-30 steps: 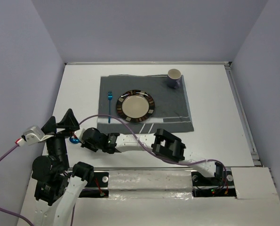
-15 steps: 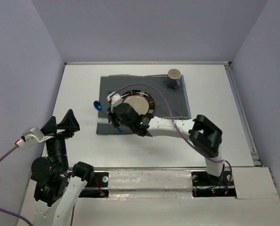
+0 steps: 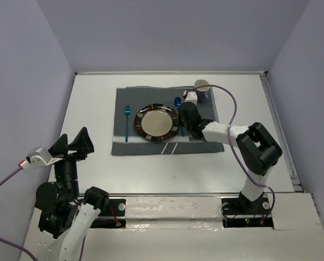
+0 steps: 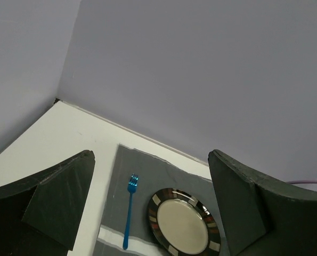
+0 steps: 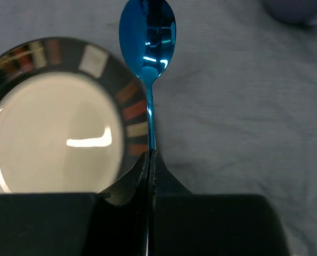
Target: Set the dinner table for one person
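The white dinner table [image 3: 91, 98] holds a dark grey placemat [image 3: 205, 117] with a striped-rim plate [image 3: 157, 122] in its middle and a blue fork [image 3: 127, 122] to the plate's left. My right gripper [image 5: 151, 153] is shut on a blue spoon [image 5: 147, 37] and holds it just above the mat at the plate's right edge; it also shows in the top view [image 3: 179, 109], bowl pointing away. A cup [image 3: 201, 90] stands at the mat's far right corner. My left gripper [image 3: 74, 144] is open and empty, raised over the table's near left. Its view shows the fork [image 4: 129, 210] and plate [image 4: 184, 228].
The right arm's purple cable [image 3: 230, 117] arcs over the mat's right side. Grey walls close in the table at the back and both sides. A metal rail [image 3: 279, 130] runs along the table's right edge.
My right gripper has carried the spoon from the near left of the table, over the plate, to the plate's right side. The left arm has hardly moved.
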Available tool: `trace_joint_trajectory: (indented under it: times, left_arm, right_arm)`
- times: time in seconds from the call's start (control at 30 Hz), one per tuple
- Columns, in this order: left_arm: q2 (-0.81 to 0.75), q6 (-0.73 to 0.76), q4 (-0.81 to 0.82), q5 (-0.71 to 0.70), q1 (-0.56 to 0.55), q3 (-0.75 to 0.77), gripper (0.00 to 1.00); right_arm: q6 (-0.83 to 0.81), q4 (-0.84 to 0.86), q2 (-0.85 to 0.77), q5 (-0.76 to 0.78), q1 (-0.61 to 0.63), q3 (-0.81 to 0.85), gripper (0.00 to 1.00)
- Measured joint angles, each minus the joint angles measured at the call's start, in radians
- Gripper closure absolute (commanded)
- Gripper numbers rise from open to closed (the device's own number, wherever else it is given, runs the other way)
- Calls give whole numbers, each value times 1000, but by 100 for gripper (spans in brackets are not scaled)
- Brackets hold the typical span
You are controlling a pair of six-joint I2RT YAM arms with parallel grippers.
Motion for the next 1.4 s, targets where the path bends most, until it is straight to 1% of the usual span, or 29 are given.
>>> trace_joint_trajectory:
  times: [0.2,0.6,0.67,0.7,0.77,0.8,0.83,0.9,0.93,0.97,1.0,1.07,1.13,1.27,1.4]
  left_arm:
    - [0,2,0,5,-11,-3,1]
    - [2,5,0,6,-14,-3,1]
    - [4,6,0,6,-14,-4,1]
    - [5,7,1,6,-14,-4,1]
    - [7,7,1,6,-14,-4,1]
    - [9,7,1,6,-14,-4,1]
    - [10,7,1,6,-14,-4,1]
    - [11,7,1,6,-14,-4,1]
    - [11,7,2,6,-14,-4,1]
    - [11,7,2,6,-14,-4,1]
    - [11,7,3,7,-14,-5,1]
    - [12,9,7,8,-14,-6,1]
    - [13,10,8,16,-14,-8,1]
    - [47,14,18,47,-11,-8,1]
    - [188,18,23,123,15,-7,1]
  right_arm:
    - [3,-3,2,8,-82,-8,100]
    - [20,-5,124,-10,-136,-5,100]
    - [25,-7,124,-11,-136,0,89]
    - [29,-9,126,-11,-136,3,74]
    - [44,-16,126,-9,-136,5,64]
    - [49,-25,126,-6,-136,7,57]
    - [51,-28,126,-6,-136,7,45]
    - [58,-30,124,-8,-136,8,35]
    - [62,-35,121,-9,-136,8,28]
    - [67,-44,112,-12,-136,8,24]
    - [66,-55,101,-18,-136,7,14]
    - [71,-74,61,-31,-136,-2,1]
    - [67,-95,-22,-62,-136,-29,0]
    - [61,-89,-243,-114,-136,-69,0]
    - [50,-48,-524,-165,-136,-154,0]
